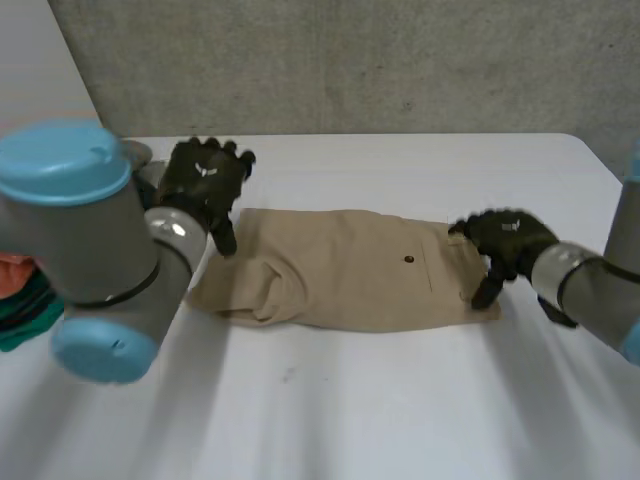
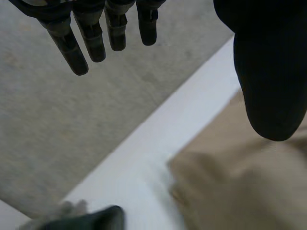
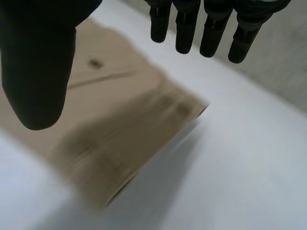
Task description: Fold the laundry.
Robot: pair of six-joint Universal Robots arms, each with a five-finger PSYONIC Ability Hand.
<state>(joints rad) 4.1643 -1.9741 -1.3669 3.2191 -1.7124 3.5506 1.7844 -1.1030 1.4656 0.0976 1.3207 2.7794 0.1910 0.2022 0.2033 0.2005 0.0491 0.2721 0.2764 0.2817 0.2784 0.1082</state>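
**Both hands open at the ends of the tan garment**

A tan garment [image 1: 350,275] is seen folded into a long band across the middle of the white table [image 1: 400,400]. The left hand [image 1: 205,180] is placed at the garment's left end, by its far corner. The right hand [image 1: 510,240] is placed at the right end.

The whole layout is given by the head view. A small dark button [image 1: 408,260] is seen towards the garment's right end, and a bunched fold near the left end. A pile of orange and green cloth [image 1: 20,300] is partly hidden behind the left arm.

The grip is settled by the wrist views. In the left wrist view, the fingers [image 2: 91,38] are held straight and well apart from the thumb [image 2: 268,72], with nothing between them. The thumb hangs over the cloth, while the fingers reach past the table's far edge towards the grey wall [image 2: 72,120]. In the right wrist view, straight fingers [image 3: 184,28] and a separated thumb [image 3: 38,62] are likewise shown empty, above the garment's end edge. Whether either thumb tip touches the cloth cannot be told.

Bare table is left in front of the garment, behind it, and beyond its right end. The left end lies nearer the pile.
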